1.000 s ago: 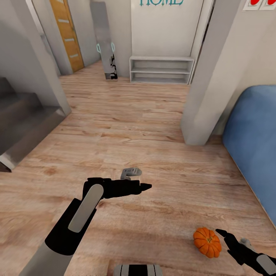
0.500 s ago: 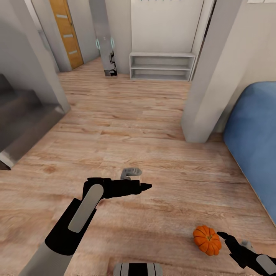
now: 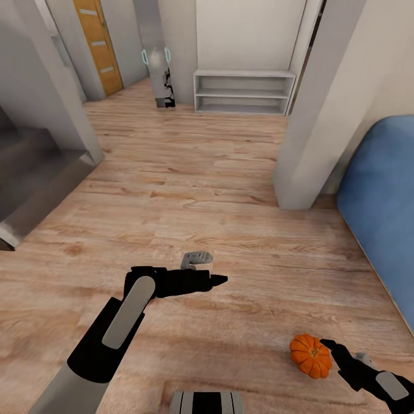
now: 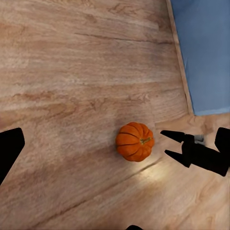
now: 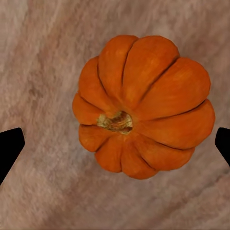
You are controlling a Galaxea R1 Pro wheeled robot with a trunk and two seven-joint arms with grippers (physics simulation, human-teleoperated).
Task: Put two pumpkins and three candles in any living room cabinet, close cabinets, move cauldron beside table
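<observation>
Head view: at the far left, grey stairs [image 3: 34,178] rise beside an orange wooden door [image 3: 98,43]. The robot's left gripper [image 3: 215,280], black and two-fingered, hangs over the light wooden plank floor [image 3: 190,190] at centre, pointing right; whether its jaws are apart or together cannot be told from here. In the left wrist view its dark fingers [image 4: 9,148] show at the frame's edges, with nothing between them. A white open shelf unit [image 3: 242,92] stands against the far wall. Near right, the small round ribbed bright-orange pumpkin [image 3: 310,356] sits on the floor, and the right gripper [image 3: 329,346] hovers just beside its right flank, jaws spread wide. In the right wrist view the fingertips [image 5: 10,149] flank the pumpkin [image 5: 143,105], apart from it. A blue upholstered seat [image 3: 382,201] fills the right edge.
</observation>
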